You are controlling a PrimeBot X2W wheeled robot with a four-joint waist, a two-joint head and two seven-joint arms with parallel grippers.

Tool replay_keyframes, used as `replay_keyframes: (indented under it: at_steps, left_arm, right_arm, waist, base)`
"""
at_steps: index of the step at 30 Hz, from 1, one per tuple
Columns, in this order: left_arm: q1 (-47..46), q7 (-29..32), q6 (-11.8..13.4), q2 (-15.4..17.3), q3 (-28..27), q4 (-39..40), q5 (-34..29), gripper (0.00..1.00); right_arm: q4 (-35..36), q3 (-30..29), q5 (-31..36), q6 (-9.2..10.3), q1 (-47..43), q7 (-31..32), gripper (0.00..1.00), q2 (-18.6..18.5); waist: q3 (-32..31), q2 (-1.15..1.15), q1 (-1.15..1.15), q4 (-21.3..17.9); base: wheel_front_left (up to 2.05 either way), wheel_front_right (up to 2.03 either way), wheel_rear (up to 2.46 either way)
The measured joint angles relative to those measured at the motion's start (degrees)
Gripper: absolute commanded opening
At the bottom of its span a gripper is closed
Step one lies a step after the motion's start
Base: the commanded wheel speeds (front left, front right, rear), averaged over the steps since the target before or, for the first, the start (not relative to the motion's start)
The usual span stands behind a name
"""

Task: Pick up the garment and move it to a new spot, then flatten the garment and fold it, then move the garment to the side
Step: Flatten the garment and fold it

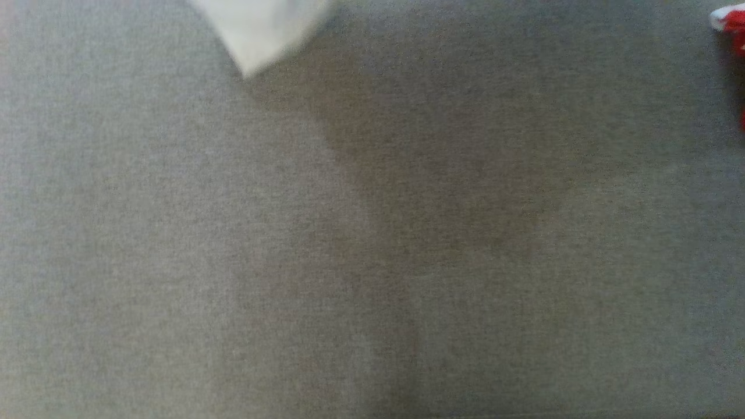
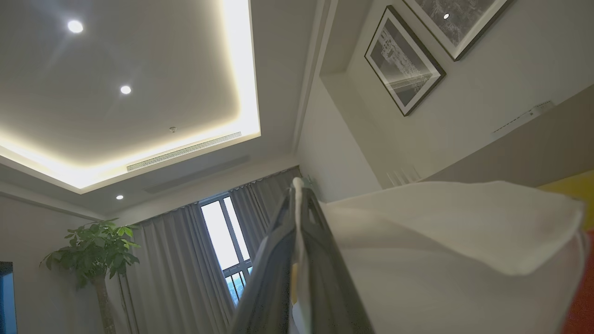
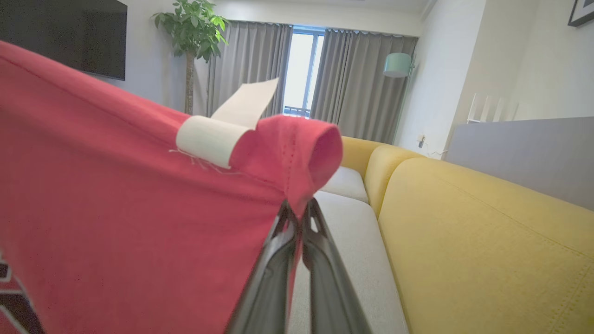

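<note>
One garment (image 3: 116, 208), two grippers (image 2: 297, 190) (image 3: 299, 208), one sofa (image 3: 487, 241), one potted plant (image 3: 192, 23), two framed pictures (image 2: 403, 67) (image 2: 457, 23), three ceiling spotlights (image 2: 74, 26), one lamp (image 3: 397, 65)

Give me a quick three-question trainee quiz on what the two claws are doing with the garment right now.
1. True or false: the right claw is shut on red fabric of the garment.
2. Multiple choice: what colour is the part of the garment pinched in the left claw? A white, B blue, C black.
3. Fill in: the back of the sofa beside the right claw is ____.
Key: 1 true; 2 A; 3 yellow.
</note>
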State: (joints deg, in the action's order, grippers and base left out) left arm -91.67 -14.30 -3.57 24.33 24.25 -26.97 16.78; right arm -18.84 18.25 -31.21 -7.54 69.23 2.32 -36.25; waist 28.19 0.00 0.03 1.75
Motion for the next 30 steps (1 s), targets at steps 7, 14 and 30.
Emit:
replay_keyframes:
  at_steps: [7,14,30]
  left_arm:
    - [2.39,-0.66,-2.08,-2.72,-1.02,1.59,0.01,0.0]
    - [24.75,-0.64,-3.54,-3.05,-1.35,10.34,3.86,0.0]
    - [80.25,-0.56,-0.1,0.54,-2.36,30.06,12.15,0.0]
  right_arm:
    - [-8.65,3.48,0.96,0.0,2.63,-6.86,0.0,0.49]
    - [-14.12,7.72,-3.37,0.0,-5.1,-11.99,0.0,0.53]
    - [-4.2,12.67,-17.31,0.0,-40.68,-15.52,0.0,-6.25]
  waist:
    - [2.87,0.0,-0.02,2.25]
    - [1.77,0.0,-0.02,3.93]
    - [-11.68,0.01,-0.05,2.85]
  base:
    - [0.0,0.0,0.0]
    - [0.0,0.0,0.0]
    - [0.0,0.0,0.0]
